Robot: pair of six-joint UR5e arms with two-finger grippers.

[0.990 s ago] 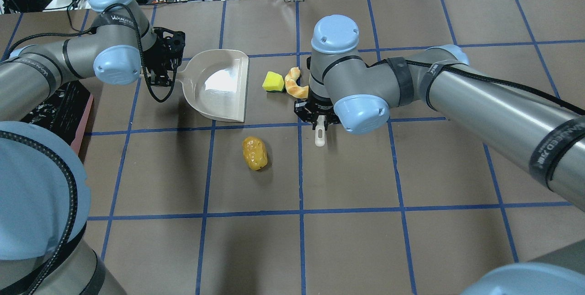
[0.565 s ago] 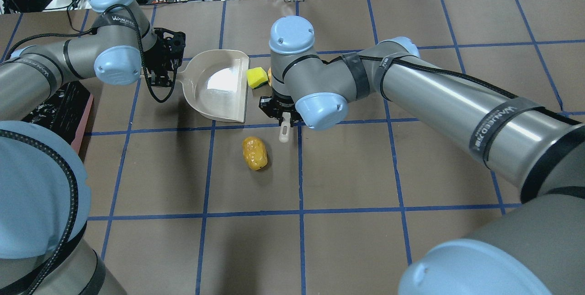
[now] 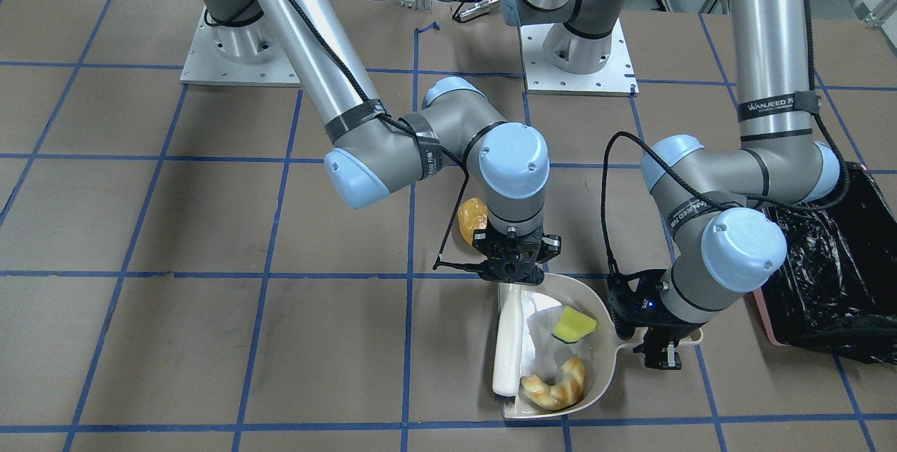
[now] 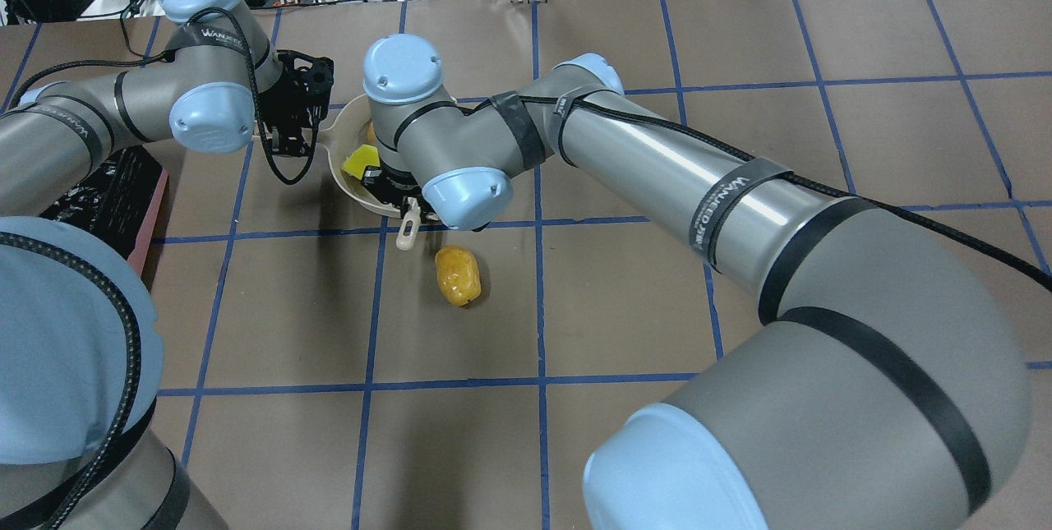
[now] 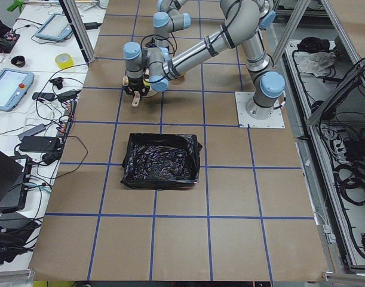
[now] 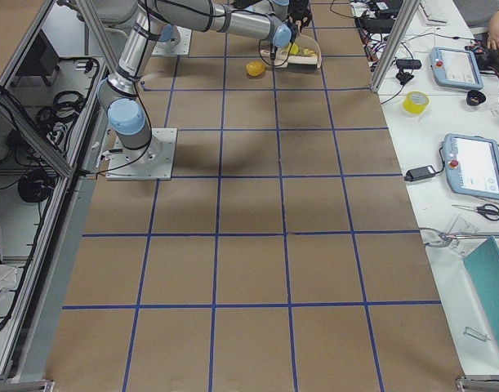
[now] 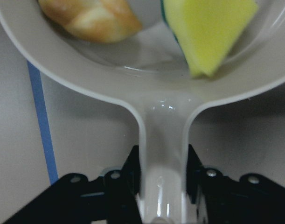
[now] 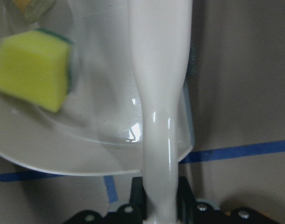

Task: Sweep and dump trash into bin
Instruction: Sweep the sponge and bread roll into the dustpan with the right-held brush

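Left gripper [image 3: 662, 343]: clamped on the handle of the cream-white plastic dustpan [image 3: 607, 368], which sits flat with its open lip on the brown, blue-taped counter [image 4: 271, 308], presumably so pieces slide in rather than under.
Right gripper [image 3: 515, 275]: closed around the white plastic hand brush [image 3: 508, 340], which lies across the dustpan's mouth and walls in the load.
In the pan: yellow-green wedge [image 3: 573, 324] and curved tan-white croissant-like piece [image 3: 553, 385].
Outstanding: glossy golden-brown potato-shaped lump [image 4: 458, 275], on the counter just outside the pan; probably the next sweep.
Bin [image 3: 806, 277]: pink tub lined with a crinkly black bag, beside the left arm, handy for dumping.
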